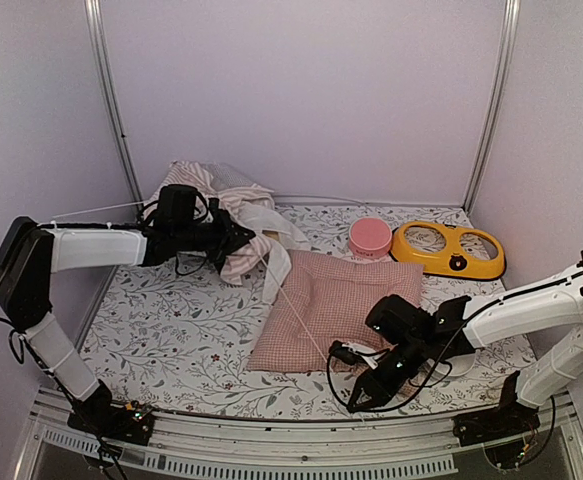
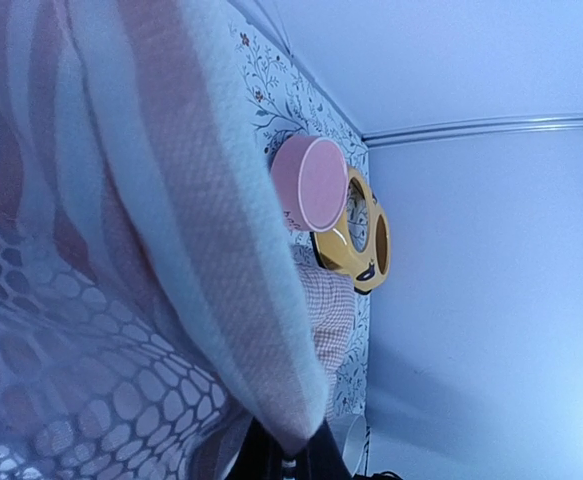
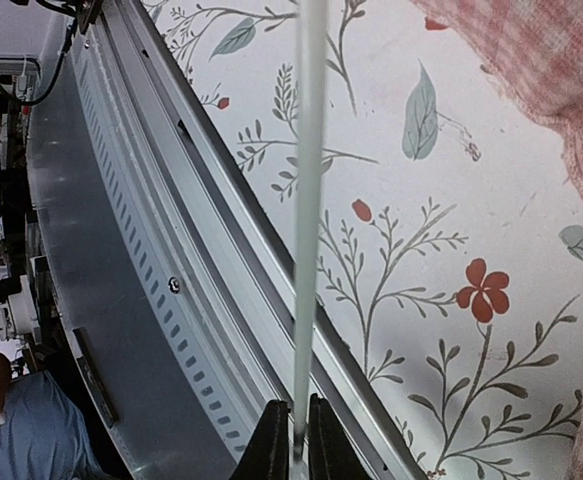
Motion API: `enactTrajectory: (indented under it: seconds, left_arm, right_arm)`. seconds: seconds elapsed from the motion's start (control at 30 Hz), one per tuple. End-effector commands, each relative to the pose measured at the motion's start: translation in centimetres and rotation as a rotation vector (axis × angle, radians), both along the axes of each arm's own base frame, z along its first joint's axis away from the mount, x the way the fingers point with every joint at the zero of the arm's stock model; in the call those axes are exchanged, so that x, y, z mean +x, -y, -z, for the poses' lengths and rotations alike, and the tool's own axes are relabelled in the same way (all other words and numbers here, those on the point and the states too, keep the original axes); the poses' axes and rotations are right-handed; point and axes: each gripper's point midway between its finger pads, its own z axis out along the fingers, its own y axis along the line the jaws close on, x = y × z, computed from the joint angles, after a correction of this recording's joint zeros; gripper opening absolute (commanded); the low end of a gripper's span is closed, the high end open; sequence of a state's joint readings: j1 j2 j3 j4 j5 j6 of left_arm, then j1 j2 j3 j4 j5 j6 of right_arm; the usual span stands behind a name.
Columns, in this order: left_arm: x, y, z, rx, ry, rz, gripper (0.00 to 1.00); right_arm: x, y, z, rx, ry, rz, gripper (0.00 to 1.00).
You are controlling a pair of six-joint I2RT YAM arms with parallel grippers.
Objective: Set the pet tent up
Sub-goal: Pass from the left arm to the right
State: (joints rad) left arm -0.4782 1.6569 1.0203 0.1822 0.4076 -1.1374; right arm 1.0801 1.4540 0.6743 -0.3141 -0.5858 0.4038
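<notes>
- Pale lilac walls close in a worktop (image 1: 171, 320) covered by a white cloth printed with leaves and small red flowers.
- One pet tent (image 1: 236, 200) lies as a collapsed heap in the far left corner. Its pink-and-white striped fabric is bunched up, and white cloth spills from it toward the middle.
- One pink checked cushion (image 1: 336, 295) lies flat near the centre of the worktop.
- One pink bowl (image 1: 370, 238) stands just beyond the cushion, toward the far edge.
- One yellow double-bowl feeder (image 1: 449, 249) sits beside the bowl, near the far right corner.
- Two arms are in view, one from each near corner.
- The left claw (image 1: 243, 238) is at the heap's right side, clenched on the tent. In the left wrist view, striped fabric (image 2: 171, 200) and net-like mesh fill the left of the frame and run down between its fingertips (image 2: 289, 455).
- One thin white pole (image 1: 296, 300) runs from the heap diagonally across the cushion toward the near edge.
- The right claw (image 1: 359, 400) is just off the cushion's near right corner. In the right wrist view it is slightly open around the pole (image 3: 309, 200), which rises straight from its tips (image 3: 293, 430).
- A second thin white rod (image 1: 101, 211) shows above the left arm, running from the heap toward the left edge.
</notes>
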Motion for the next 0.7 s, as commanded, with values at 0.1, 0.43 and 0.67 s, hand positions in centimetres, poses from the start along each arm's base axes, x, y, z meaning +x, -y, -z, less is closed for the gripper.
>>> enactTrajectory:
  seconds: [0.1,0.43,0.67]
  left_arm:
    - [0.6,-0.1,-3.4,-0.039,0.104,0.002,0.00]
    - [0.4,-0.1,-2.8,-0.029,0.101,0.017,0.00]
    - [-0.6,-0.5,-2.3,0.023,0.124,0.051,0.27]
  right_arm:
    - [0.1,-0.8,0.2,0.024,0.003,-0.013,0.12]
    - [0.3,-0.8,-0.5,0.038,0.024,-0.003,0.00]
    - [1.1,-1.5,-2.3,0.079,0.076,0.006,0.00]
